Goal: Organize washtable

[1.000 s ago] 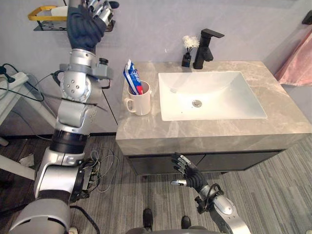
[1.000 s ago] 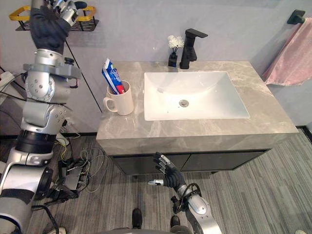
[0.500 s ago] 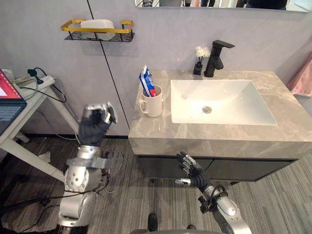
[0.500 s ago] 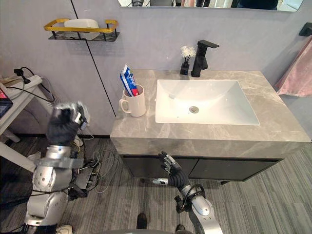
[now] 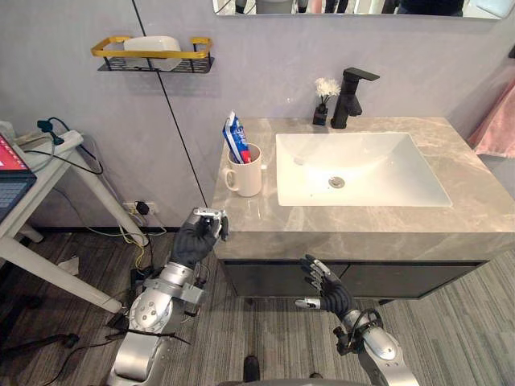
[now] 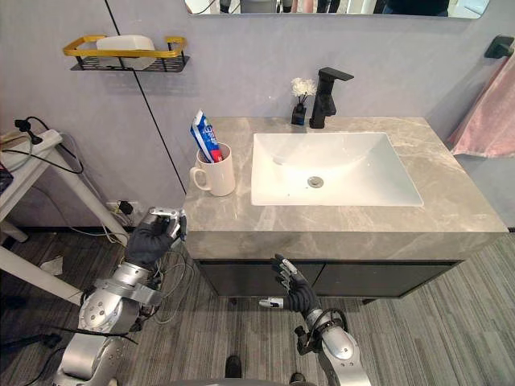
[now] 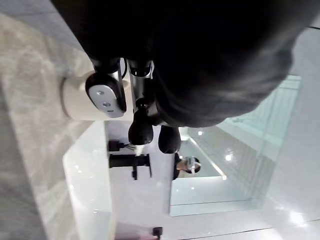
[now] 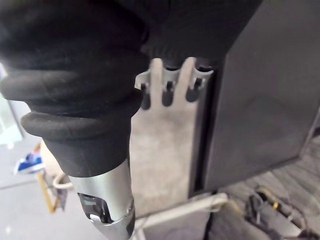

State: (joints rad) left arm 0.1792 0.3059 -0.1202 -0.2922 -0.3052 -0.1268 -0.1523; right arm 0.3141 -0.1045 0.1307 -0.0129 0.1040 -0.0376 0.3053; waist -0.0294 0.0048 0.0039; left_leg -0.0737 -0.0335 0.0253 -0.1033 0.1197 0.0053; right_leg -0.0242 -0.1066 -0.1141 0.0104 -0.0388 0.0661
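The left hand [image 5: 199,236] hangs clenched on nothing off the desk's [image 5: 265,221] front-left corner, at 7 o'clock from the mug [image 5: 245,170]. The mug stands at the basin's [image 5: 362,161] 9 o'clock and hides the lower end of the toothpaste tube [image 5: 234,137]. The right hand [image 5: 326,287] is released, fingers spread, below the desk's front edge.

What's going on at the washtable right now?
Neither hand is handling anything. The left hand hangs with curled fingers off the front left corner of the counter, holding nothing. The right hand is open, low in front of the cabinet. The mug with the toothpaste tube stands left of the sink; a white bar lies on the wall shelf.
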